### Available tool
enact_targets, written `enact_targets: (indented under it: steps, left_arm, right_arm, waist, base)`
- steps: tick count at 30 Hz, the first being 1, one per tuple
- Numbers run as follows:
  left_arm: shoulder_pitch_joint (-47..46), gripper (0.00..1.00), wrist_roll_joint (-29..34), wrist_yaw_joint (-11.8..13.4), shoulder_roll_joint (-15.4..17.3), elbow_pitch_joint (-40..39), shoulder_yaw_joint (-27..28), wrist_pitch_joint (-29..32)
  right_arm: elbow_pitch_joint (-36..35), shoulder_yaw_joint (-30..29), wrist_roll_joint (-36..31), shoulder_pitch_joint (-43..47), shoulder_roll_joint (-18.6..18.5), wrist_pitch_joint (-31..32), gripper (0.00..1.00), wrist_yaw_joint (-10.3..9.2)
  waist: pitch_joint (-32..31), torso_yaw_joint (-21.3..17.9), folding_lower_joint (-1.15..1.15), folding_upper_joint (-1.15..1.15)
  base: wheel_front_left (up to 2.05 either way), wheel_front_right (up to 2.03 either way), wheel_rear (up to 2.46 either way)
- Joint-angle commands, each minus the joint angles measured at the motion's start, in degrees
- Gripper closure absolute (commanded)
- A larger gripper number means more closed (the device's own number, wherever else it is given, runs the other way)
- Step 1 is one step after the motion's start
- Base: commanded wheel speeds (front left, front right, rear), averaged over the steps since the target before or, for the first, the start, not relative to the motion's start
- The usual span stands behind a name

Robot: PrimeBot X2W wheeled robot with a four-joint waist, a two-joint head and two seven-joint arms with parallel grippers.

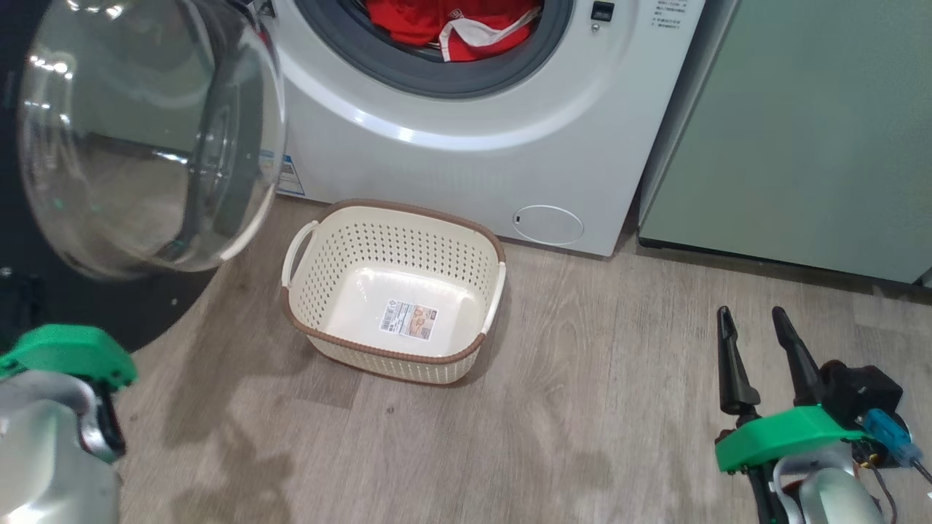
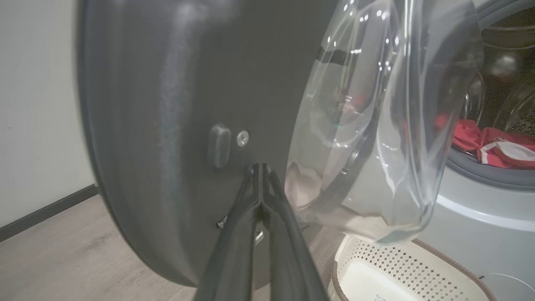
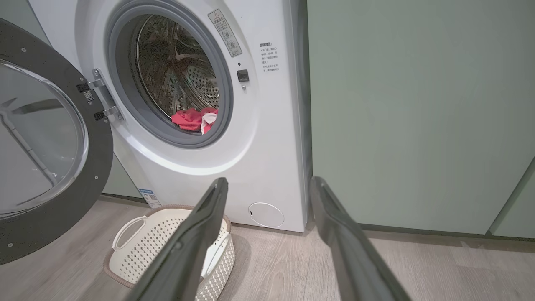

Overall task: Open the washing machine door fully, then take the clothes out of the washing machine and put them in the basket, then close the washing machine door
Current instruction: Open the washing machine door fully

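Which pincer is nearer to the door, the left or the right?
Left. The left pincer, shut, points at the black rim of the door, tips close against it. The right pincer, open, hangs over the floor right of the basket, well apart from the door.

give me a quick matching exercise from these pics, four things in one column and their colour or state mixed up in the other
1 washing machine door
2 clothes
3 basket
4 right pincer

A red with white trim
B fingers spread apart
C swung open
D cream with a brown rim

Pairs: 1-C, 2-A, 3-D, 4-B
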Motion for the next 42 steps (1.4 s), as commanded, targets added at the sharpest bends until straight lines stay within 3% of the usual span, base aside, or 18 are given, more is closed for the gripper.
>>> enact_targets:
  steps: [1, 9, 15, 20, 26, 27, 29, 30, 31, 32, 37, 42]
  left_arm:
    - [-3.9, 1.0, 0.0, 0.1, 3.4, -0.5, 3.0, -0.5]
    - [-7.0, 1.0, 1.0, 0.9, 6.1, 3.8, 7.5, -0.5]
    - [-8.2, 1.0, 3.2, 0.0, 6.6, 5.2, 8.4, -0.5]
    - [-7.5, 1.0, 5.6, -1.5, 5.3, 3.4, 7.8, -0.5]
    - [-1.0, 1.0, 7.9, -4.1, 2.3, -4.7, 7.2, -0.5]
    - [0.2, 0.97, 7.9, -5.0, 1.4, -6.5, 7.0, -0.5]
    - [2.7, 0.64, 7.8, -7.0, -0.6, -9.3, 6.4, -0.5]
    - [3.8, 0.54, 7.9, -8.1, -1.5, -10.4, 5.8, -0.5]
    - [4.9, 0.25, 8.1, -9.0, -2.2, -11.5, 5.3, -0.5]
    - [5.9, 0.04, 8.5, -9.9, -2.9, -12.7, 4.6, -0.5]
    - [10.0, 0.0, 7.9, -13.7, -6.3, -18.9, 2.1, -0.5]
    - [11.9, 0.0, 8.5, -14.8, -7.1, -20.6, -2.0, -0.5]
  right_arm:
    - [-1.5, 1.6, 0.2, -2.0, 0.0, -0.5, 0.0, 0.41]
    - [-1.3, 1.9, 0.1, -2.7, 0.0, -0.5, 0.0, 0.41]
    - [-1.4, 1.5, 0.2, -3.0, 0.0, -0.5, 0.0, 0.41]
    - [-1.3, 1.7, 1.0, -2.5, 0.0, -0.5, 0.0, 0.41]
    - [-1.2, 2.4, 2.7, -1.2, 0.0, -0.5, 0.0, 0.41]
    - [-1.2, 2.4, 2.9, -1.0, 0.0, -0.5, 0.0, 0.41]
    - [-1.4, 2.1, 3.5, -0.8, 0.0, -0.5, 0.0, 0.41]
    - [-1.5, 1.9, 3.8, -0.6, 0.0, -0.5, 0.0, 0.41]
    - [-1.5, 1.9, 3.9, -0.5, 0.0, -0.5, 0.0, 0.41]
    - [-1.6, 1.9, 3.9, -0.4, 0.0, -0.5, 0.0, 0.41]
    - [-1.8, 2.6, 3.4, 0.0, 0.0, -0.5, 0.0, 0.41]
    - [-2.0, 3.5, 2.1, 0.7, 0.0, -0.5, 0.0, 0.41]
  waist:
    - [0.3, -0.2, 0.0, 0.0]
    - [1.0, -0.9, 0.0, 0.0]
    - [1.3, -1.1, 0.0, 0.0]
    - [0.4, -1.4, 0.0, 0.0]
    - [-2.1, -3.9, 0.0, 0.0]
    - [-2.3, -4.4, 0.0, 0.0]
    - [-2.8, -5.4, 0.0, 0.0]
    - [-3.0, -5.9, 0.0, 0.0]
    - [-3.2, -6.4, 0.0, 0.0]
    - [-3.5, -7.0, 0.0, 0.0]
    - [-4.2, -10.3, 0.0, 0.0]
    - [-5.0, -14.5, 0.0, 0.0]
  base:
    - [0.0, 0.0, 0.0]
    - [0.0, 0.0, 0.0]
    - [0.0, 0.0, 0.0]
    - [0.0, 0.0, 0.0]
    - [0.0, 0.0, 0.0]
    - [0.0, 0.0, 0.0]
    - [0.0, 0.0, 0.0]
    - [0.0, 0.0, 0.0]
    - [0.0, 0.0, 0.0]
    - [0.0, 0.0, 0.0]
    - [0.0, 0.0, 0.0]
    - [0.0, 0.0, 0.0]
